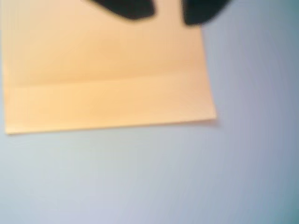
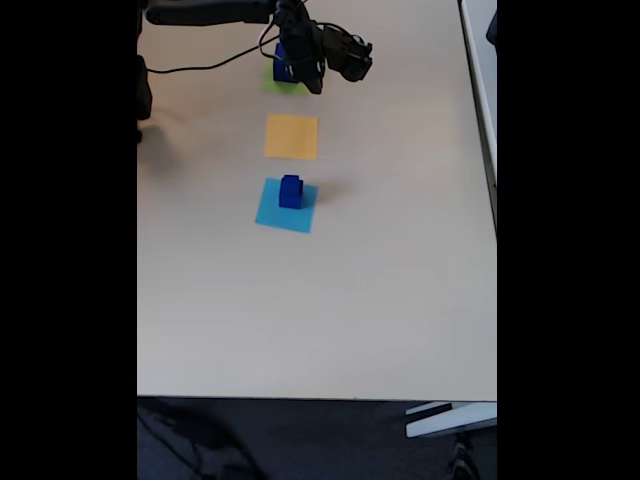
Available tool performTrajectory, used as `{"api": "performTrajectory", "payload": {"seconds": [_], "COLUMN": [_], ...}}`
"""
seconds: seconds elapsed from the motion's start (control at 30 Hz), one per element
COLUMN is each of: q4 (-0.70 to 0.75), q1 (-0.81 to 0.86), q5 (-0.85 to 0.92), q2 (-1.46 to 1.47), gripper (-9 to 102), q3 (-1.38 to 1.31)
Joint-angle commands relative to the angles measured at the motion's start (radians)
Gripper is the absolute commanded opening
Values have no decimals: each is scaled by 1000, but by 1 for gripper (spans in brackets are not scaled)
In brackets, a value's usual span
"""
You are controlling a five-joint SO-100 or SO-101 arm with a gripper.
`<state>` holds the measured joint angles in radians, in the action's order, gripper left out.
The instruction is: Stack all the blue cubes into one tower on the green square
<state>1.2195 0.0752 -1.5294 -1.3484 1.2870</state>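
Note:
In the fixed view a dark blue cube (image 2: 282, 67) sits on the green square (image 2: 284, 85) at the far end of the table, partly hidden by the arm. My gripper (image 2: 312, 82) hangs just to its right. In the wrist view my gripper (image 1: 168, 10) is shut, though two dark fingertips (image 1: 128, 8) look apart at the top edge, and only orange paper shows between them. More blue cubes (image 2: 291, 191) stand piled, a smaller one on a larger one, on the light-blue square (image 2: 272, 214).
The orange square (image 2: 292, 137) lies between the green and light-blue squares; it spreads below the fingertips as the orange square (image 1: 103, 74) in the wrist view. A black cable (image 2: 200, 68) runs left of the arm. The pale table (image 2: 320, 310) ends close on the right.

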Motion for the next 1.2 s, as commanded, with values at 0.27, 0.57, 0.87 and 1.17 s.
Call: {"api": "performTrajectory", "payload": {"seconds": [0.27, 0.57, 0.87, 1.17], "q4": [-17, -15, -29, -83], "q1": [288, 275, 272, 322], "q5": [417, 364, 264, 331], "q2": [-167, -129, -81, -69], "gripper": [17, 32, 32, 32], "q3": [-64, -64, 38, 130]}}
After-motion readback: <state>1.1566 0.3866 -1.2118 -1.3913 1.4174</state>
